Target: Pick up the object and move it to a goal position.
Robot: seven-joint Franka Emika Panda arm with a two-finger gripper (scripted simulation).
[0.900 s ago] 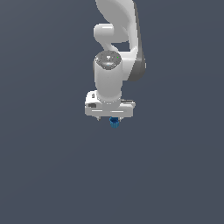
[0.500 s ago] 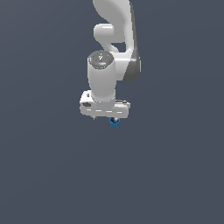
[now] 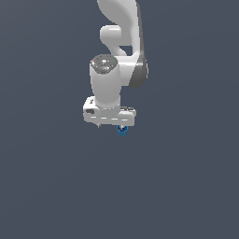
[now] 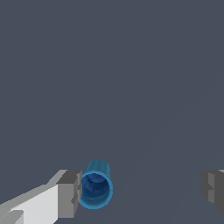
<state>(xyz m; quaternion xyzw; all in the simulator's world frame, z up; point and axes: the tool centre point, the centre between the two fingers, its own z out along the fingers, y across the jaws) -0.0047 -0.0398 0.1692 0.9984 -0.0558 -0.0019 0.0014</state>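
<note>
One cup (image 4: 96,189) seemingly touching pincer (image 4: 142,192) finger.

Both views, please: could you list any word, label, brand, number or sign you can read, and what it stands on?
None can be read.
The arm's grey joint cap carries small red and pale marks, too blurred to read.
The blue cup-like piece and the gripper bear no text.
</note>
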